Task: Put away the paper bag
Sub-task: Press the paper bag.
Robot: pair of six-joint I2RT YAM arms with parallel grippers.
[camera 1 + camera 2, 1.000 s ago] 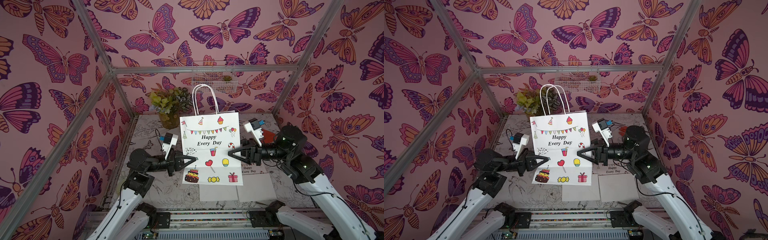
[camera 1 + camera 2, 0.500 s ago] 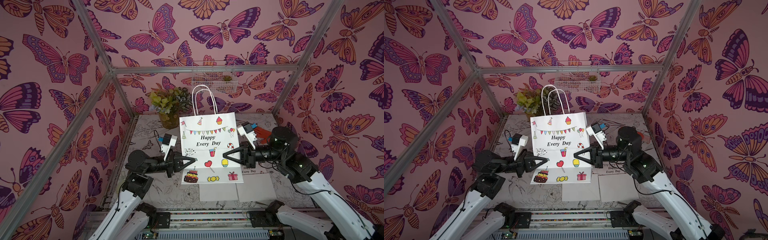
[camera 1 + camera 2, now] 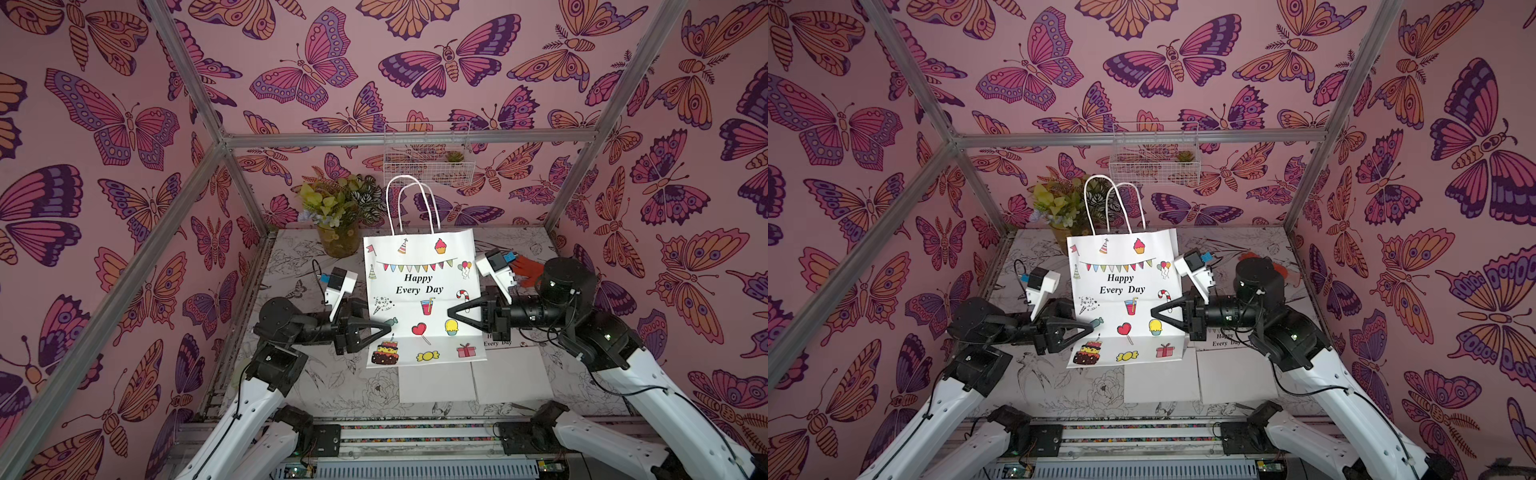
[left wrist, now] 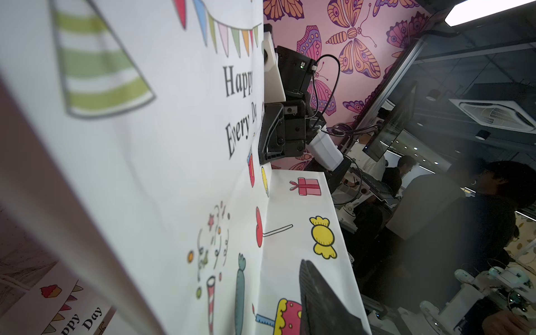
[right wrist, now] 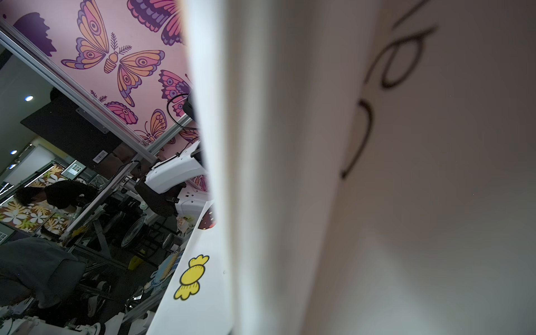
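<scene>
The paper bag (image 3: 419, 291) hangs upright over the middle of the tabletop (image 3: 332, 386), handles up and its "Happy Every Day" face turned to the front edge. Its bottom panel is folded forward. The base is clear of the tabletop.

My right claw (image 3: 453, 311) comes in from the right edge and is pinched together on the bag's right side, with its tips lying over the printed face in both top views (image 3: 1154, 311). My right wrist view is mostly filled by blurred paper (image 5: 377, 203).

My left claw (image 3: 380, 328) reaches in from the left edge at the bag's lower left side. Its jaws stand apart, and one finger (image 4: 322, 295) shows in front of the folded panel, beside the cake picture. The other is hidden by the paper.

Flat white bags (image 3: 436, 382) lie near the front edge, below the upright one. A potted plant (image 3: 338, 220) sits at the rear edge, and a wire basket (image 3: 426, 158) hangs on the back wall above it.
</scene>
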